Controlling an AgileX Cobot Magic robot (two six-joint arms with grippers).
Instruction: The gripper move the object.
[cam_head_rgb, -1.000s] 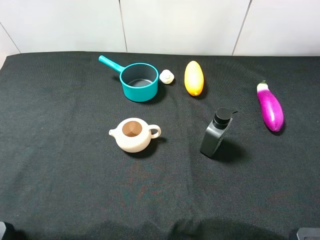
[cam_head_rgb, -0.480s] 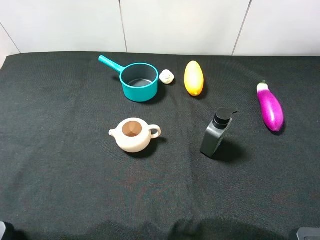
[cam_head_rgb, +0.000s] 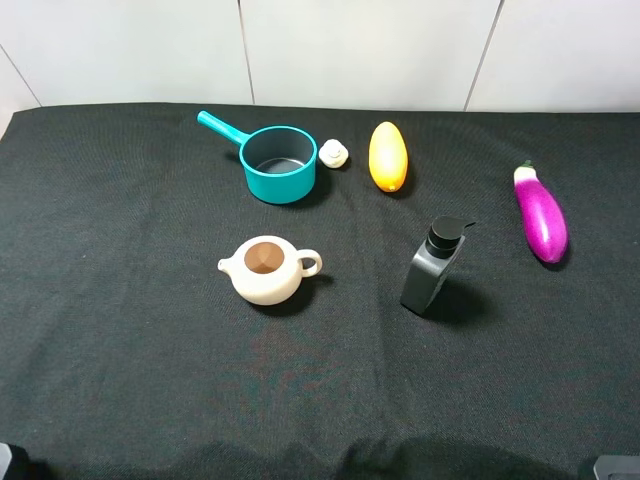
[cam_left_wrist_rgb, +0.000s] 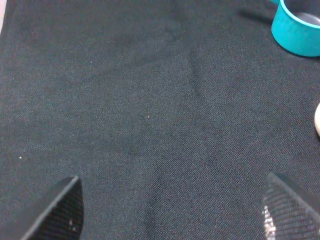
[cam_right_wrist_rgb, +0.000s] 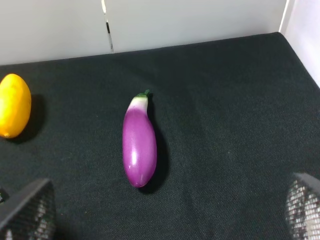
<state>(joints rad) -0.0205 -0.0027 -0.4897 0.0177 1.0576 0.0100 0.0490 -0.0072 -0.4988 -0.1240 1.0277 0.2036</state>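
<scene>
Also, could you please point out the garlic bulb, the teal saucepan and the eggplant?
garlic bulb (cam_head_rgb: 334, 153), exterior high view, centre of bulb.
teal saucepan (cam_head_rgb: 281, 183), exterior high view, front wall.
eggplant (cam_right_wrist_rgb: 139, 144), right wrist view, purple body.

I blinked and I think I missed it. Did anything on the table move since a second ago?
No, nothing visibly moved. The little white lump sits beside the teal pot, and the teapot, yellow fruit, eggplant and black bottle are where they were. Neither gripper has taken hold of anything.
</scene>
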